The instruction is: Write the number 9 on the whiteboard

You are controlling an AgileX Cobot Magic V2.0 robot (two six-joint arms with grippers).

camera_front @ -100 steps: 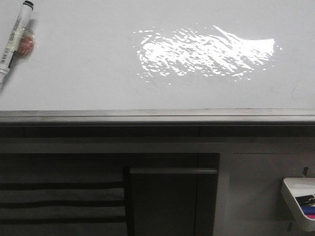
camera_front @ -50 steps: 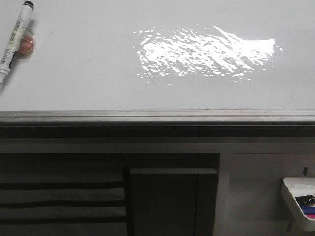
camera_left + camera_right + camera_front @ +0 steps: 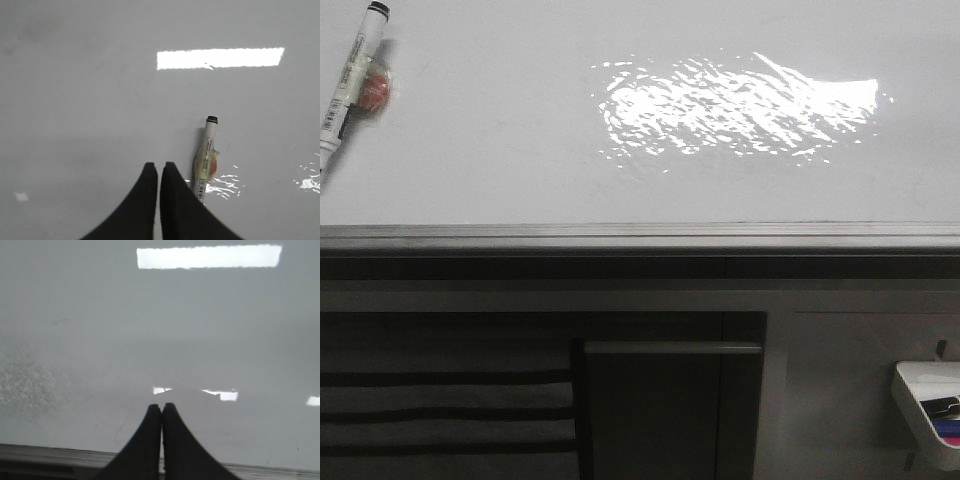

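Observation:
The glossy white whiteboard [image 3: 500, 150] fills the upper front view, with a bright wavy glare and a dark grey edge rail [image 3: 640, 238]. No number 9 shows on it. A white marker [image 3: 350, 75] with a black cap and a reddish tape patch lies on the board at the far left. In the left wrist view the marker [image 3: 206, 155] lies right beside my left gripper [image 3: 159, 166], which is shut and empty. My right gripper [image 3: 161, 406] is shut and empty over the board [image 3: 160, 330] near its rail. Neither gripper shows in the front view.
A small white tray [image 3: 930, 410] with coloured items hangs at the lower right below the board. Dark cabinet panels [image 3: 670, 410] lie under the rail. A faint smudged patch [image 3: 25, 382] marks the board in the right wrist view.
The marker at the far left edge of the front view has shifted very slightly; nothing else has changed.

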